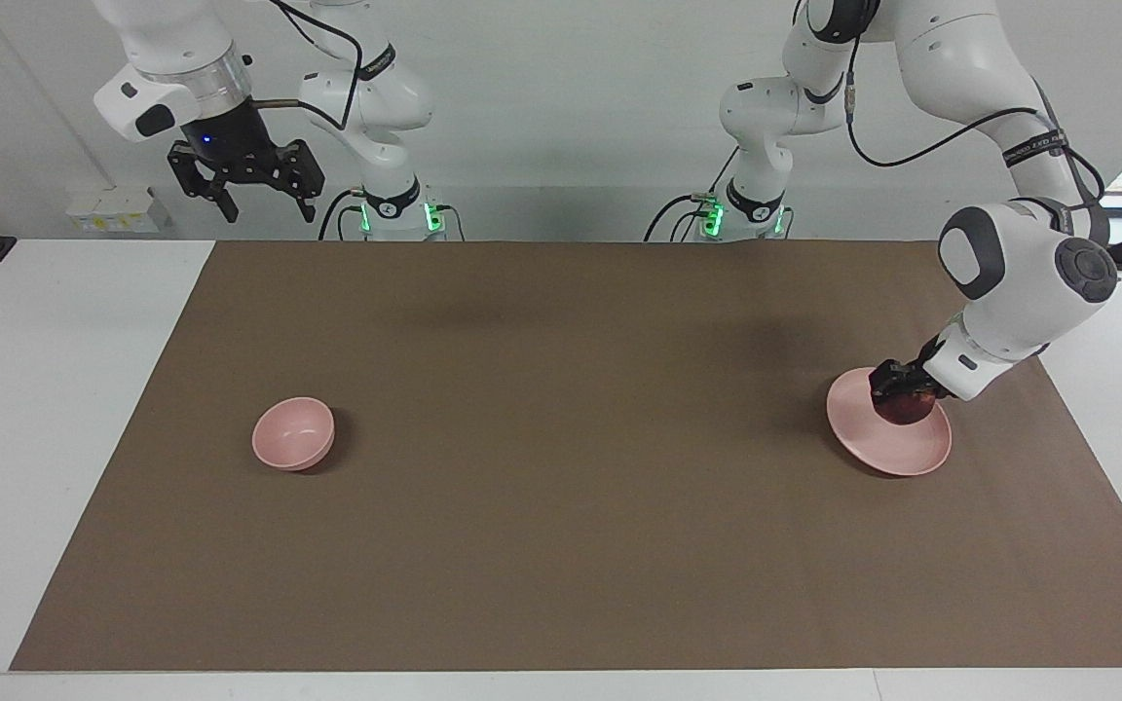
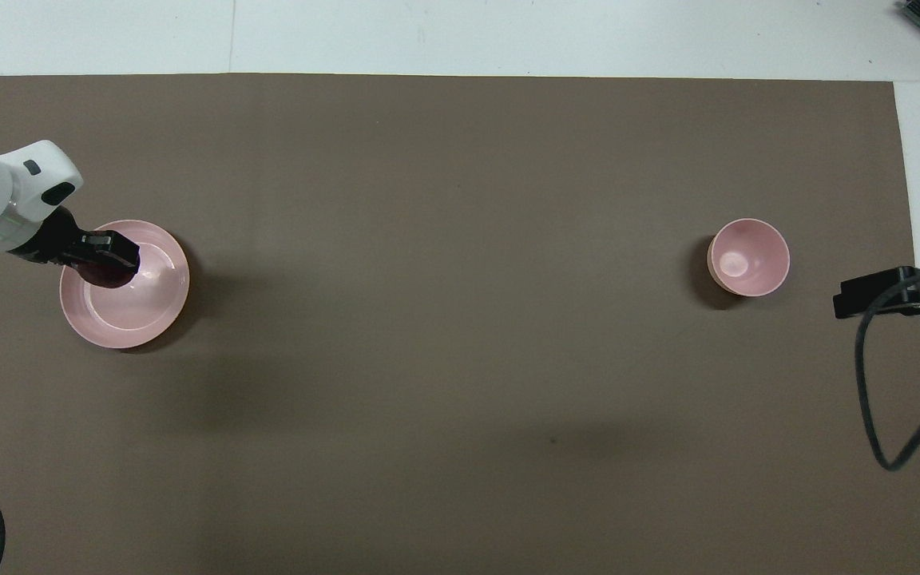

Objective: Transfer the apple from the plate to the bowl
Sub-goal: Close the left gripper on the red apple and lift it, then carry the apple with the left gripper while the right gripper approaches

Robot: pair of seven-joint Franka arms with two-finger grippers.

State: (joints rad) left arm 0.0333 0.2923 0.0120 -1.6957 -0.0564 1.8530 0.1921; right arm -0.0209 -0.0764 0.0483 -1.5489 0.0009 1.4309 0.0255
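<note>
The dark red apple (image 1: 908, 410) is held just above the pale pink plate (image 1: 897, 453) toward the left arm's end of the table. My left gripper (image 1: 904, 391) holds the apple and is lifting it. In the overhead view the left gripper (image 2: 109, 254) covers most of the apple (image 2: 106, 277) at the rim of the plate (image 2: 148, 307). The small deep pink bowl (image 1: 293, 433) stands empty toward the right arm's end; it also shows in the overhead view (image 2: 748, 257). My right gripper (image 1: 269, 209) waits open, high above the mat's end by the bowl.
A brown mat (image 1: 561, 487) covers the table between the plate and the bowl. White table top (image 1: 45, 389) borders the mat at both ends. The right arm's black cable (image 2: 875, 399) hangs over the mat near the bowl.
</note>
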